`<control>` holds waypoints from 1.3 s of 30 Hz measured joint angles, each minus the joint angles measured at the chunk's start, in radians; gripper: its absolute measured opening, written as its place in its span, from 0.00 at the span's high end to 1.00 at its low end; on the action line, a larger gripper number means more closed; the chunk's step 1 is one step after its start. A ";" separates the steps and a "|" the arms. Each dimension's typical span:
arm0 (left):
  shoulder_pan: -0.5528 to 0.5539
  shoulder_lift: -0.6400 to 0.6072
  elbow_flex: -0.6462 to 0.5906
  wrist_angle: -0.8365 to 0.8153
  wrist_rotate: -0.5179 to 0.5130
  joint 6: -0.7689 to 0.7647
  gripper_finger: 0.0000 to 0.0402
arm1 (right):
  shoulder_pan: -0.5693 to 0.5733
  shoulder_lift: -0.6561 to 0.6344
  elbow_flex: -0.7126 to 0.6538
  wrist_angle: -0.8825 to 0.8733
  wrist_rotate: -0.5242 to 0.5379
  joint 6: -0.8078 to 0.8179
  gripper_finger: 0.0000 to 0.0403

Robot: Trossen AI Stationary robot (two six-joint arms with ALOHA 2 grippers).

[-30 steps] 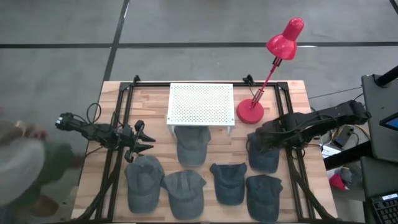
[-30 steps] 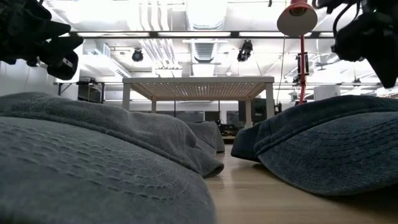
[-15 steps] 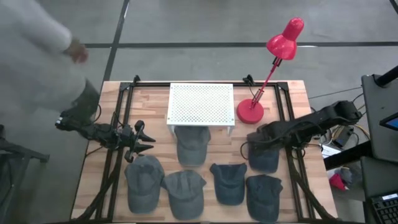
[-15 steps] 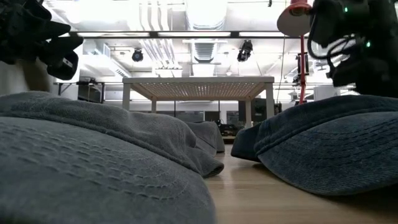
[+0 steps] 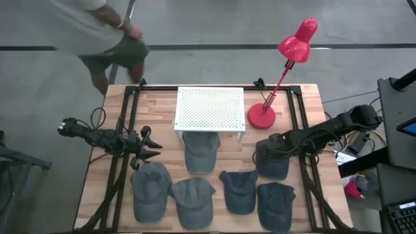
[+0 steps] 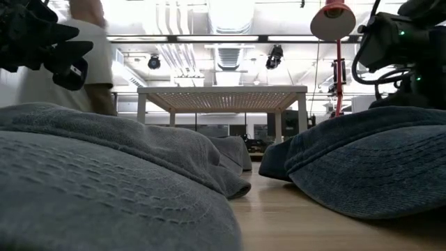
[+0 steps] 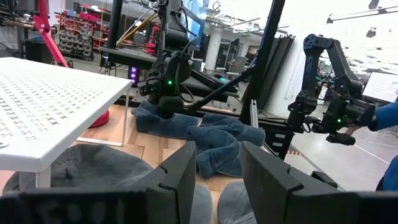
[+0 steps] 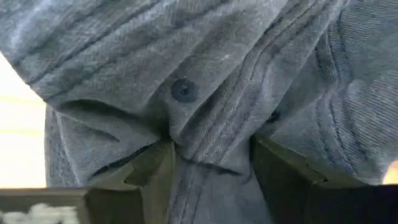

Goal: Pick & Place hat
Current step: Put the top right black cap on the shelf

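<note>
Six grey caps lie on the wooden table. Five rest brim-and-crown on the boards: [image 5: 151, 192], [image 5: 192, 201], [image 5: 238, 190], [image 5: 275, 205], and one [image 5: 201, 153] under the white rack. My right gripper [image 5: 263, 151] is down on the sixth cap [image 5: 278, 166] at the table's right; in the right wrist view [image 8: 211, 155] grey cloth fills the picture. My left gripper [image 5: 155, 153] hangs open above the table's left side, just beyond the near-left cap, touching nothing. My right gripper comes at the cap's crown from above, pointing down. A raised fold of crown cloth [image 8: 211, 143], close to the top button [image 8: 183, 90], is bunched between the two fingers [image 8: 152, 168]. The cap still lies on the table.
A white perforated rack [image 5: 210, 108] stands at the far middle, with a red desk lamp [image 5: 263, 117] to its right. Black rails run along both table sides. A person [image 5: 110, 39] moves past the far-left corner. Bare boards show at the far left [image 5: 156, 107].
My right gripper has moved a little toward the table's left and come down onto the right-hand cap's crown. The person has walked from the table's left side round to its far-left corner.
</note>
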 joint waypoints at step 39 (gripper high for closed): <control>0.000 0.000 0.000 0.002 0.000 0.000 0.68 | 0.000 -0.214 0.300 -0.269 0.052 -0.317 0.97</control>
